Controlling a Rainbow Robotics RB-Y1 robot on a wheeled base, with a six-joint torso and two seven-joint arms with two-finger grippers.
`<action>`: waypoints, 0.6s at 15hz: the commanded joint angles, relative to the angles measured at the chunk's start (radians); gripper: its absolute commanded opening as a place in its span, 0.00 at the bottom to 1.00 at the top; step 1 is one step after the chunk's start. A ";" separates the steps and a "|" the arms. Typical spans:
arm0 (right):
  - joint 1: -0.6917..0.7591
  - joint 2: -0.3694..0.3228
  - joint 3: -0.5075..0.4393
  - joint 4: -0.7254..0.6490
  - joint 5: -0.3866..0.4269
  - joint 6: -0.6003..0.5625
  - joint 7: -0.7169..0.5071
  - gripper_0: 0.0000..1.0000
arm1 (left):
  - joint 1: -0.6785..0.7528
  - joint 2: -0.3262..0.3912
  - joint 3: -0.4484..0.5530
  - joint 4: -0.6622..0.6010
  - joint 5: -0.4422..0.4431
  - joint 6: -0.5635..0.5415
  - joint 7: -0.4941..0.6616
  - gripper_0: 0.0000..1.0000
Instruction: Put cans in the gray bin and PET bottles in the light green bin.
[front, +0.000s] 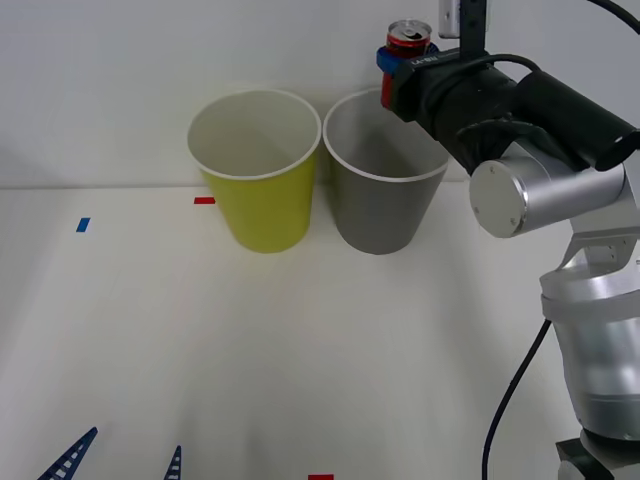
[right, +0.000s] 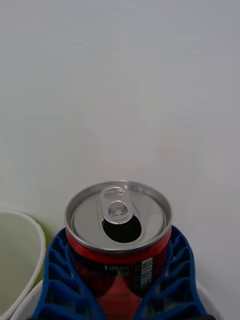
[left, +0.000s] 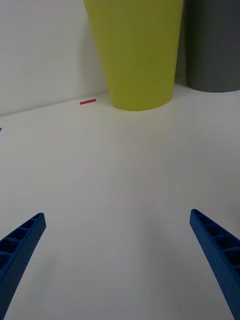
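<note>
Up close, can's (right: 119, 235) opened mouth between blue fingers (right: 65, 280).

A white table (front: 300, 350) before a pale wall (front: 120, 70); on it a red tape mark (front: 204, 200); a blue tape mark (front: 83, 225) well apart.

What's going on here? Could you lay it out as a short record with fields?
Held item: red can, upright, tab opened
Holder: right end effector, blue fingers shut on the can
Position: raised above the far rim of the gray bin
Neighbour: light green bin, standing on the gray bin's left
Other arm: left end effector, open, low over the table
Likely next: dropping the can into the gray bin
</note>
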 joint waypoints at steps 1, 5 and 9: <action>-0.003 -0.001 0.001 0.007 -0.008 0.000 0.000 0.18 | 0.000 0.000 0.000 0.000 0.000 0.000 0.000 1.00; -0.003 0.001 0.004 0.006 -0.010 -0.014 0.025 1.00 | 0.000 0.000 0.000 0.000 0.000 0.000 0.000 1.00; 0.005 0.010 -0.002 -0.023 -0.005 -0.022 0.043 1.00 | 0.000 0.000 0.000 0.000 0.000 0.000 0.000 1.00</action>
